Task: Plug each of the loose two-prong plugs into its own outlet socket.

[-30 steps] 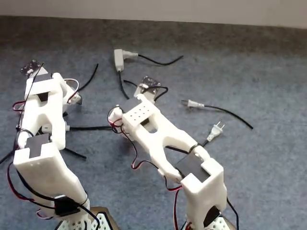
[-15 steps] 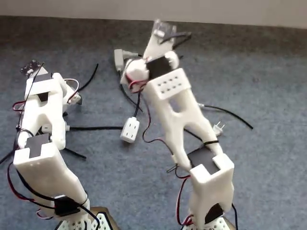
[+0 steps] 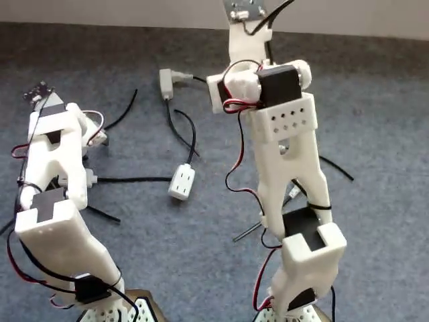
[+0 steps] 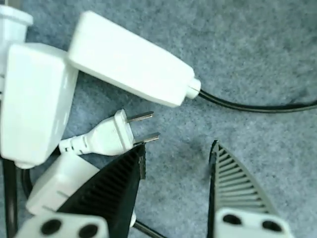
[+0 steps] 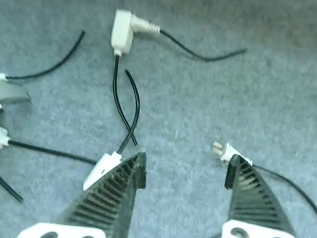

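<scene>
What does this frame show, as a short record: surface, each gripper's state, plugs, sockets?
surface: grey carpet
left gripper: open, empty, beside a loose two-prong plug and white socket blocks
right gripper: open, empty, raised; second plug lies near one fingertip
far socket: appears to have a plug in it
near socket: on carpet, slots bare

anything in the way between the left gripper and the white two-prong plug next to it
Nothing visible. The two-prong plug lies on the carpet right at one tip of the left gripper, jaws open, its prongs pointing toward the gap.
</scene>
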Robot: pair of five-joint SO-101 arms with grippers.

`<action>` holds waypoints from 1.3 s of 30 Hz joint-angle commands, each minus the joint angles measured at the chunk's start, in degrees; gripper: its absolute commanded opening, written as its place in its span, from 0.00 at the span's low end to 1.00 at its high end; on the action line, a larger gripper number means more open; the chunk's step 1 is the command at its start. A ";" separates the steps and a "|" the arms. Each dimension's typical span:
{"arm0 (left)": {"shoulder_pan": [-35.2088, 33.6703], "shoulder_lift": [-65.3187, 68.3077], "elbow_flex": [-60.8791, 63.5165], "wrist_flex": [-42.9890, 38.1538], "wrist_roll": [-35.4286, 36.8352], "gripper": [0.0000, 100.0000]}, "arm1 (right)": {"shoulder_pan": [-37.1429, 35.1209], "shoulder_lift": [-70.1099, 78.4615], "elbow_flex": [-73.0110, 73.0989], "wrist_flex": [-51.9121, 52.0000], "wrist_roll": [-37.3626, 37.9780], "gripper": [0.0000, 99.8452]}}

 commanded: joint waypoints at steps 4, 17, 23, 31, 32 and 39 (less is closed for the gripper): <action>-6.29 -3.82 -16.31 11.78 -0.88 0.22 | 1.63 -8.31 23.69 0.84 0.88 0.25; -17.19 1.89 -28.88 20.40 -0.88 0.22 | 2.42 -8.13 67.12 -30.02 0.53 0.25; -16.13 9.71 -28.97 19.52 -0.53 0.22 | 2.24 -8.04 78.73 -44.62 0.53 0.25; -20.88 15.25 -28.97 14.51 -0.44 0.22 | 2.33 -8.13 82.68 -48.22 0.53 0.25; -21.58 15.60 -28.97 13.71 -0.44 0.22 | 2.33 -8.13 82.68 -48.22 0.53 0.25; -24.13 19.82 -28.97 9.93 -0.79 0.22 | 2.33 -8.13 82.68 -48.31 0.53 0.25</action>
